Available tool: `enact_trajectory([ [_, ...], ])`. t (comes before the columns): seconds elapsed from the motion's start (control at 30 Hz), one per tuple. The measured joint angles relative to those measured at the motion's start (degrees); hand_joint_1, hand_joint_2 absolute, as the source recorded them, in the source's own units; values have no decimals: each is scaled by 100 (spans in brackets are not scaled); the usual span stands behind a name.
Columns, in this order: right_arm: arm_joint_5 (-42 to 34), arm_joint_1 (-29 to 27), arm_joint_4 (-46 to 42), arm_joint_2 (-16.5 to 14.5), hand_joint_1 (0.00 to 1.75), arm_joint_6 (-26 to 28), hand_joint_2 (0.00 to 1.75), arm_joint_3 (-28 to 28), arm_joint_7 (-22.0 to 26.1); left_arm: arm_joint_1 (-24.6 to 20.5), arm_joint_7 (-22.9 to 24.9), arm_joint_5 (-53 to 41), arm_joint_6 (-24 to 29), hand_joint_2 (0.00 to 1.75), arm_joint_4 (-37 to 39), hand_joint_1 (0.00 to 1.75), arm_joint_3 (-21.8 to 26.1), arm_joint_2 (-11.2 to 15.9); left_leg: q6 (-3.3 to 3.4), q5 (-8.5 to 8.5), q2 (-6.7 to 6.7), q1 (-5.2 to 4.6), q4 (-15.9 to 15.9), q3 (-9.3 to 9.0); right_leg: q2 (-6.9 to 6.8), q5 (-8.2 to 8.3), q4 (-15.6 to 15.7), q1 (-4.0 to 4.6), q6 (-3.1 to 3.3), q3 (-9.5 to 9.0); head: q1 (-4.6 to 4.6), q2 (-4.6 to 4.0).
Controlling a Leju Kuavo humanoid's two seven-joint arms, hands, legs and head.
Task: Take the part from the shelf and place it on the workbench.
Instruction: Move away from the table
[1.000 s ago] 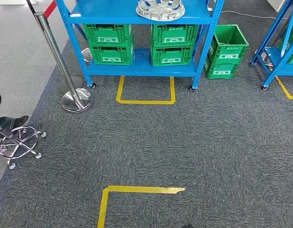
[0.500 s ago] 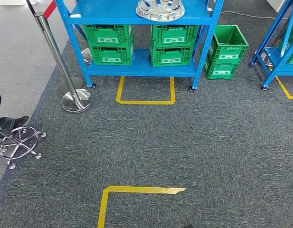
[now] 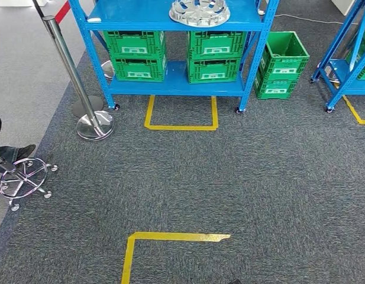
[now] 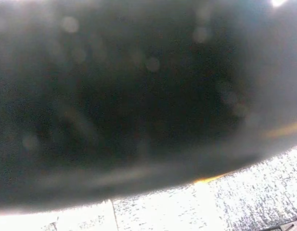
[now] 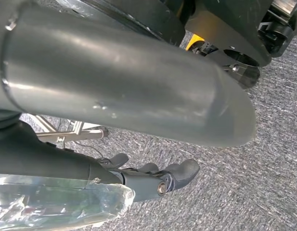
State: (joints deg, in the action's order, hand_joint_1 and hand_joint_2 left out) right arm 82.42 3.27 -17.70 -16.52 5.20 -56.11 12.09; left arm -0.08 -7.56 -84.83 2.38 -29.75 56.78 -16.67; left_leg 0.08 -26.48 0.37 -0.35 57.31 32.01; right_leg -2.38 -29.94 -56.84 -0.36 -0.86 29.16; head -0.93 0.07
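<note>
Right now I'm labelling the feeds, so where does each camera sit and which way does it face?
Head view: high on the body, looking forward and down at the blue shelf holding the silver part.
Left wrist view: dark blur, pale floor beyond.
Right wrist view: behind the right hand, hanging over grey carpet.
Head and right wrist views share the carpet.

Right hand [image 5: 147, 178], right wrist view: arm hangs down, hand above grey carpet. Thick grey thumb [image 5: 132, 82] extended straight across the frame. Darker fingers [image 5: 175, 173] loosely curled, slightly apart, nothing between them. Clear plastic wrap around the wrist cover. Left wrist view: dark and blurred; pose and state of the left hand cannot be read.
</note>
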Motion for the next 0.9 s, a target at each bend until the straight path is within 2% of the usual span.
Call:
enact_trajectory([
  [0.1, 5, 0, 0, 0, 0, 0, 0, -3, 0, 0, 31, 0, 7, 0, -3, 0, 0, -3, 0, 0, 0, 0, 1, 0, 0, 0, 0, -1, 0, 0, 0, 0],
  [0.17, 14, 0, 0, -1, 0, -2, 0, -7, 0, 2, 79, 0, 26, 0, -13, 0, 0, -6, 24, -13, 1, -10, 15, 2, -1, 5, 7, -12, -20, -8, -2, 0],
  [0.33, 36, 11, 0, -7, 0, -7, 0, -23, -2, 15, 139, 0, 50, 0, -103, 0, -1, -26, 120, -38, 0, -41, 7, 4, -13, 8, 42, -38, -95, -39, -6, 0],
  [0.4, 45, 25, -1, -13, 0, -8, 0, -39, -1, 23, 149, 0, 46, 0, -147, 0, -6, -48, 174, -3, -8, -11, -102, -56, 40, -44, -11, -37, -135, -20, 5, 0],
  [0.47, 49, 31, -2, -15, 0, -10, 0, -56, -1, 25, 155, 0, 31, 0, -180, 0, -11, -74, 212, 33, -17, 23, -188, -126, 151, -281, -466, -41, -156, 211, 36, 0],
  [0.53, 50, 22, -2, -15, 0, -16, 0, -72, -4, 26, 156, 0, 13, 0, -200, 0, -13, -90, 229, 18, -34, 22, -191, -143, 209, -592, -1245, -48, -170, 648, 58, 0],
  [0.57, 51, 11, -2, -15, 0, -20, 0, -80, -7, 32, 156, 0, 8, 0, -206, 0, -14, -93, 227, 5, -46, 21, -188, -156, 216, -644, -1522, -53, -181, 828, 61, 0],
  [0.6, 53, 0, -2, -15, 0, -23, 0, -89, -9, 38, 157, 0, 5, 0, -212, 0, -14, -94, 216, -14, -63, 22, -185, -176, 219, -579, -1612, -61, -194, 926, 62, 0],
  [0.63, 56, -9, -2, -14, 0, -24, 0, -96, -11, 45, 157, 0, 4, 0, -217, 0, -16, -96, 195, -39, -81, 28, -179, -206, 219, -390, -1461, -73, -204, 903, 62, 0],
  [0.7, 66, -15, -3, -11, 0, -25, 0, -104, -13, 50, 157, 0, -1, 0, -223, 0, -27, -98, 127, -114, -110, 38, -148, -272, 229, 84, -736, -102, -228, 615, 68, 0],
  [0.73, 71, -8, -3, -11, 0, -26, 0, -105, -13, 48, 157, 0, -2, 0, -227, 0, -36, -97, 87, -160, -121, 34, -115, -286, 243, 207, -406, -110, -214, 456, 78, 0],
  [0.77, 75, -3, -3, -12, 0, -28, 0, -107, -13, 47, 157, 0, -2, 0, -233, 0, -45, -95, 50, -194, -127, 27, -89, -288, 256, 245, -207, -112, -190, 353, 84, 0],
  [0.8, 77, 0, -2, -13, 0, -32, 0, -109, -14, 46, 157, 0, -2, 0, -238, 0, -52, -93, 19, -216, -131, 21, -71, -282, 269, 205, -147, -101, -151, 311, 83, 0],
  [0.9, 86, -5, -2, -13, 0, -37, 0, -129, -16, 47, 157, 0, -1, 0, -256, 0, -68, -89, -60, -291, -121, 49, 2, -273, 266, 162, -144, -86, -22, 284, 59, 0],
])
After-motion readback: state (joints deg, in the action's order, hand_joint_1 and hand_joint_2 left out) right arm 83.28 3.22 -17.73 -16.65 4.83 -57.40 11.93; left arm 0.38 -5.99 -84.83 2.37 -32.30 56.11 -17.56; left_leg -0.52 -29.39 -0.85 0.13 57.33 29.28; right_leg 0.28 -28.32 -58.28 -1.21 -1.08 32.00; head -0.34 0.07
